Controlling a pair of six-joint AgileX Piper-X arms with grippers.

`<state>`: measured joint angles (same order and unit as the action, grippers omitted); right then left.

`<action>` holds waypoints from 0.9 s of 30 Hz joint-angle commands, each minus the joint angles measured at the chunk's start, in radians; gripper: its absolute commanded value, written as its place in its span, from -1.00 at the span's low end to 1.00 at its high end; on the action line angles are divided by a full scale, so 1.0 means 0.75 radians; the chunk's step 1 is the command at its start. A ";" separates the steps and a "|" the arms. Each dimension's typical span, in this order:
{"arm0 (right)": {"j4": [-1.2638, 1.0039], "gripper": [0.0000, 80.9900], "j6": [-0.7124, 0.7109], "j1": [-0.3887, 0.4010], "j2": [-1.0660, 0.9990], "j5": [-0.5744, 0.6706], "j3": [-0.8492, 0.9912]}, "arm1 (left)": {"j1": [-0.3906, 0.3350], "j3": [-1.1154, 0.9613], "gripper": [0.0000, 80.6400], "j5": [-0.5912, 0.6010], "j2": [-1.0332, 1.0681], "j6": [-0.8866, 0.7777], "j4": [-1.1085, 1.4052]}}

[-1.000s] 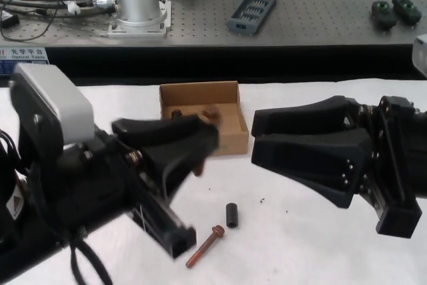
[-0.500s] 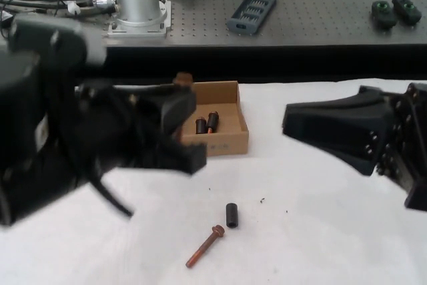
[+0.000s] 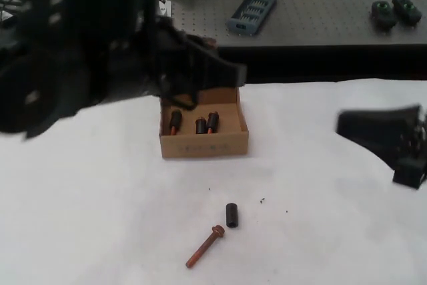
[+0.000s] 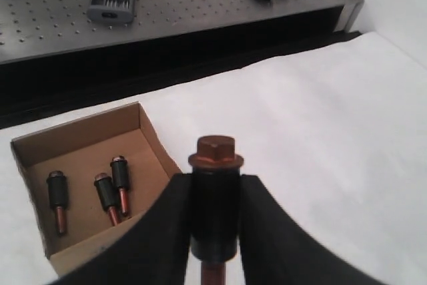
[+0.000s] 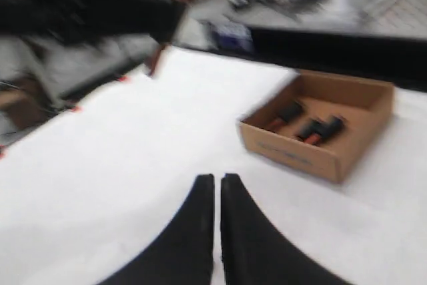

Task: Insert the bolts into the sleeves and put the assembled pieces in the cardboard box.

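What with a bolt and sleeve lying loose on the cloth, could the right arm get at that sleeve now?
Probably yes: bare cloth lies between the right hand and the sleeve, though the hand is shut and would need opening.

Left arm (image 3: 80,65) v. blurred; bolt (image 4: 215,151) shank cut off at edge, mid hidden by sleeve (image 4: 213,213).

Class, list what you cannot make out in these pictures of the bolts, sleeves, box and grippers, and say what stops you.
Left wrist view: the lower end of the bolt held in the left gripper is cut off by the picture's edge.
High view: a blurred arm hides part of the back wall of the box.
Right wrist view: the pieces in the box are blurred; bolt heads cannot be made out.
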<state>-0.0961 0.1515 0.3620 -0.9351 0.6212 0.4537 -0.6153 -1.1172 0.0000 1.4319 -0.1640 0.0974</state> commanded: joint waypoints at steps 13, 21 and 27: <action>1.014 -0.91 -0.265 -0.017 0.419 -0.660 0.003 | 0.133 -0.558 -0.98 -0.022 0.502 -0.013 -0.404; 1.209 -0.91 -0.262 -0.017 0.459 -0.751 0.003 | 0.210 -0.987 -0.98 0.000 0.787 -0.013 -0.648; 1.257 -0.91 -0.262 -0.017 0.459 -0.751 0.003 | 0.229 -1.241 -0.98 0.019 0.988 -0.013 -0.741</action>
<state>0.8302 -0.0419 0.3564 -0.6027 0.0589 0.4537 -0.4457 -1.9840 0.0087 2.1322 -0.1640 -0.4247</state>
